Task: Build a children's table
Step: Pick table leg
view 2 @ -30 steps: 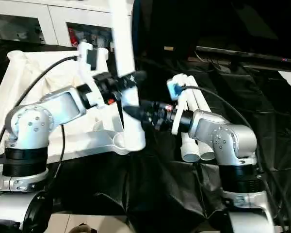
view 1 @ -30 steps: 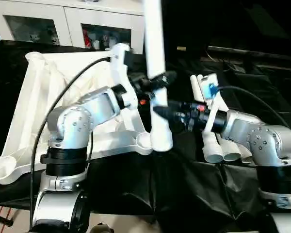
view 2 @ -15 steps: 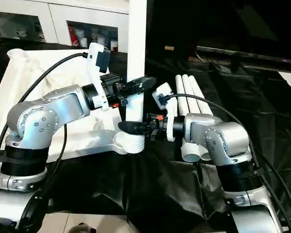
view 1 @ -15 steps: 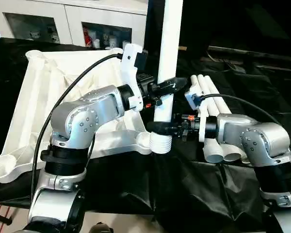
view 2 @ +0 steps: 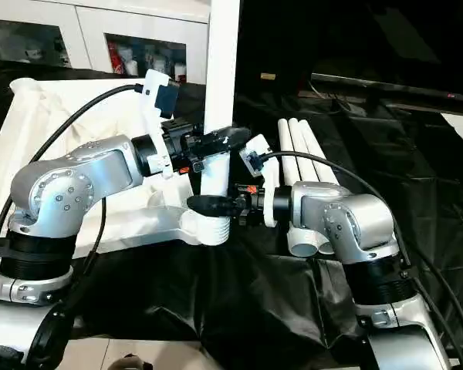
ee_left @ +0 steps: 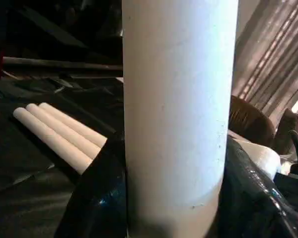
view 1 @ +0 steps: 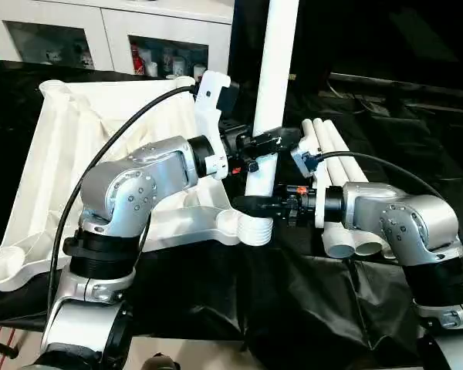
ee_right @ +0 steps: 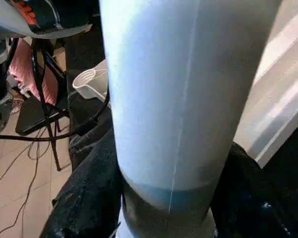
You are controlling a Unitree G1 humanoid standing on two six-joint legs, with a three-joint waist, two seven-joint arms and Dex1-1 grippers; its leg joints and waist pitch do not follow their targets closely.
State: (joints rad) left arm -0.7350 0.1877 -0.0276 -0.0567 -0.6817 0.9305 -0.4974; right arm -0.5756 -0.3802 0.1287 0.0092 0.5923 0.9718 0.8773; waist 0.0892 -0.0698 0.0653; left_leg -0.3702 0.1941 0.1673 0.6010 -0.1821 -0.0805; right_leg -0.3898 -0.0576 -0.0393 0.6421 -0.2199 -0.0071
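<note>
Around the upright leg (view 1: 272, 92), both sets of black fingers clamp: the left gripper (view 1: 264, 143) higher, the right gripper (view 1: 256, 204) just above its threaded end at the tabletop's (view 1: 77, 139) near-right corner socket. Moving the leg over the socket and then twisting should seat it. The threads have not caught yet.

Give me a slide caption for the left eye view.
Both tools, left and right, grip an upright leg at the tabletop corner socket.

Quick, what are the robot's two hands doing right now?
Left gripper: closed on the upright white leg.
Right gripper: closed on the same leg, lower down near its ribbed end.
</note>
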